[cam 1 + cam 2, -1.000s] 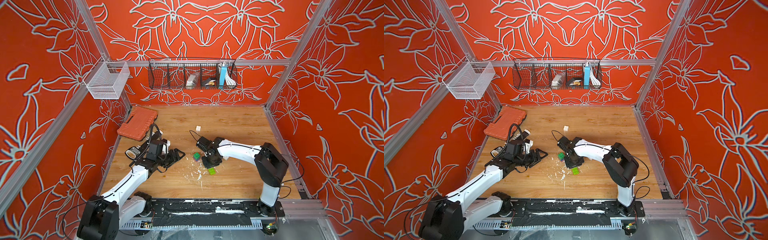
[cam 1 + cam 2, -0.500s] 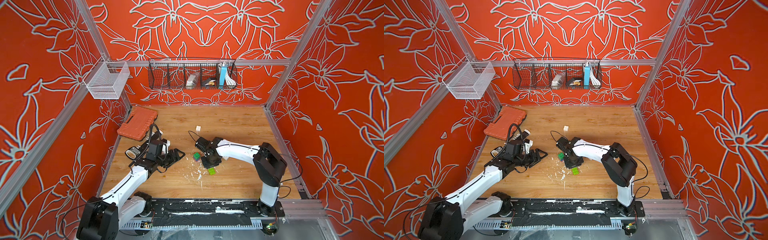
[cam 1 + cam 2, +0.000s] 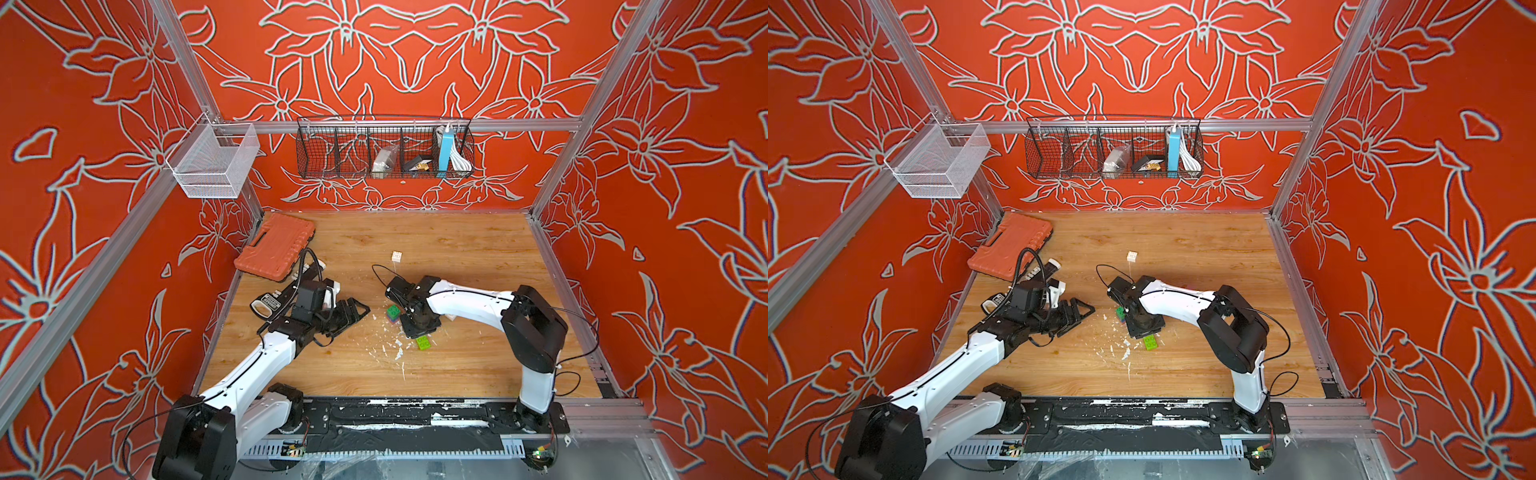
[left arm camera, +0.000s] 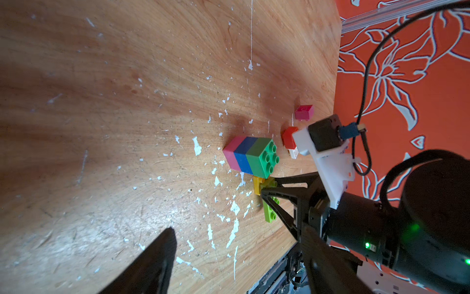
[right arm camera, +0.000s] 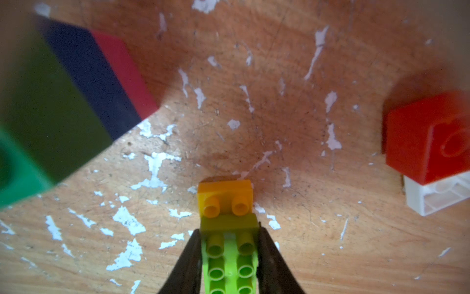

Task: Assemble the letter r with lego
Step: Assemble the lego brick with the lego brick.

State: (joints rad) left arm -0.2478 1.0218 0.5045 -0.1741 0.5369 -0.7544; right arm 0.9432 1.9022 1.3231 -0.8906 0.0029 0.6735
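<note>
Held: lime lego plate [image 5: 230, 264], yellow brick [image 5: 225, 196] stuck on its end, pinched by the long sides in the right tool [image 5: 229, 238], jaws closed tight against it. Low at the worktop [image 3: 457, 374]; touching or just clear, cannot tell. Just beside, a pink, blue and green stack [image 4: 250, 159] lying on its side. On the other side, a red brick [image 5: 427, 137] joined to a white brick [image 5: 437, 198], with a loose pink brick [image 4: 304, 112] a little beyond. Farther back, alone, a pale brick [image 3: 397, 256]. Spread wide and holding nothing, the left tool [image 3: 353, 309], near the stack but apart from it. In the far left corner, an orange case [image 3: 276, 249].
</note>
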